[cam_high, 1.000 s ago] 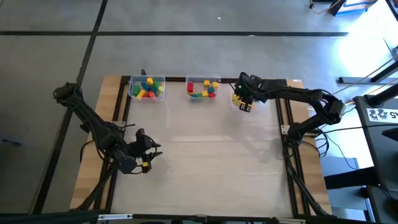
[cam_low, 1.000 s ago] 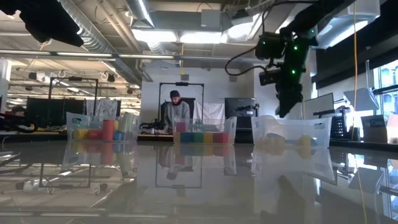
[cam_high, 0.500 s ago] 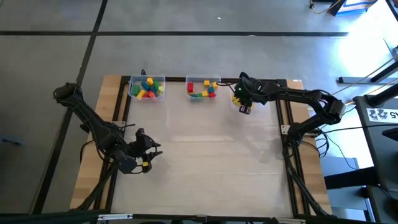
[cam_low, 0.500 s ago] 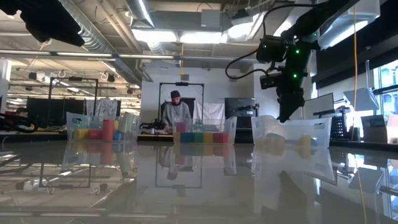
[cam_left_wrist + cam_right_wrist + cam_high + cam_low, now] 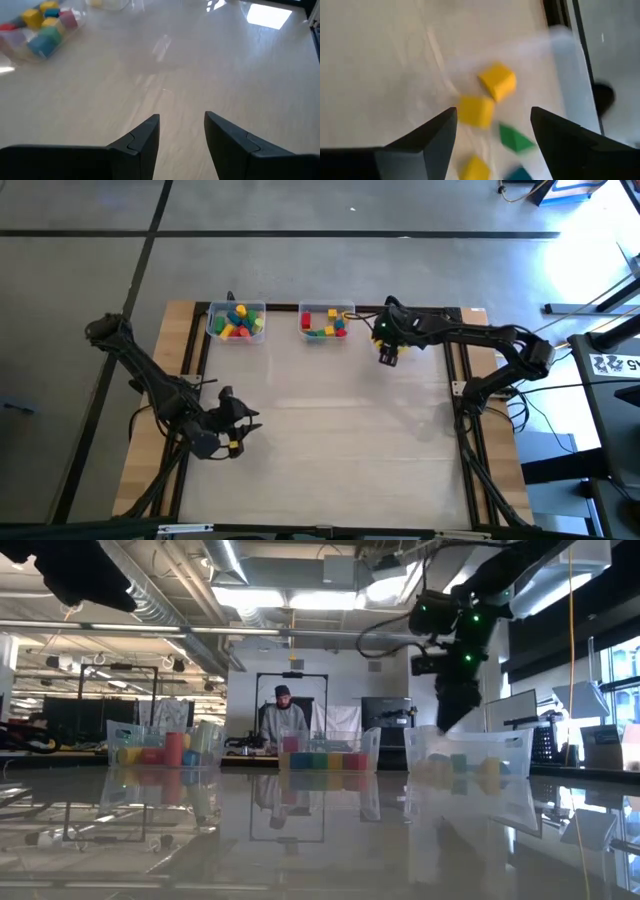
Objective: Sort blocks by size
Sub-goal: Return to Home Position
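**Bright blocks, pale table, black arms**

The table (image 5: 330,440) top is pale, whitish wood, edged in tan board with black rails. In the high view's upper left, a clear bin (image 5: 213,329) holds yellow, blue, green and red blocks (image 5: 236,321). The clear middle bin (image 5: 303,331) shows red, yellow and green. The right wrist view shows a yellow block (image 5: 497,81), a green block (image 5: 516,139) and a blue edge at the bottom. The left gripper (image 5: 181,119) and right gripper (image 5: 493,111) are black. Green lights (image 5: 465,615) glow at the upper right of the low view. The floor (image 5: 300,260) is grey with dark stripes.
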